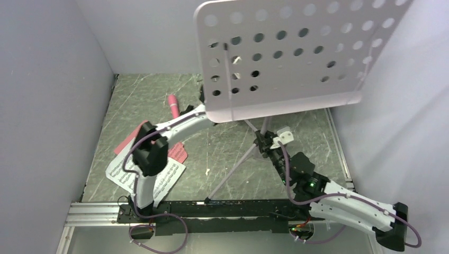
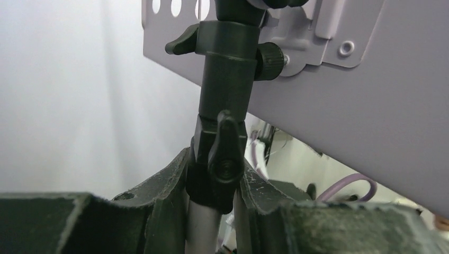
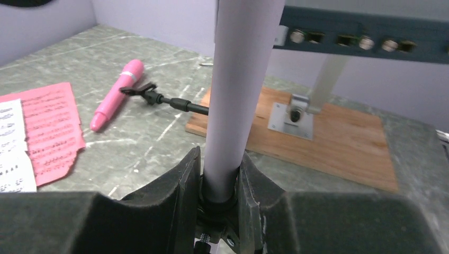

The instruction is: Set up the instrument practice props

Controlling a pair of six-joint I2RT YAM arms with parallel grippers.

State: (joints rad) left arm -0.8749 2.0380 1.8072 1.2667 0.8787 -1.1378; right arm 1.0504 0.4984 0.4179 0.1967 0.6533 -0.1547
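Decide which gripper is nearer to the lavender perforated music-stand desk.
Left. The left gripper clamps the tripod shaft just beneath the desk; the right gripper holds it farther down, near the legs.

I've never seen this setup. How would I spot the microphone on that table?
Find the big pale lavender perforated desk high in the overhead view. Just left of its lower left corner, on the grey marbled table, lies the pink microphone. It is a slim pink stick, unlike the flat music sheets nearer the arms.
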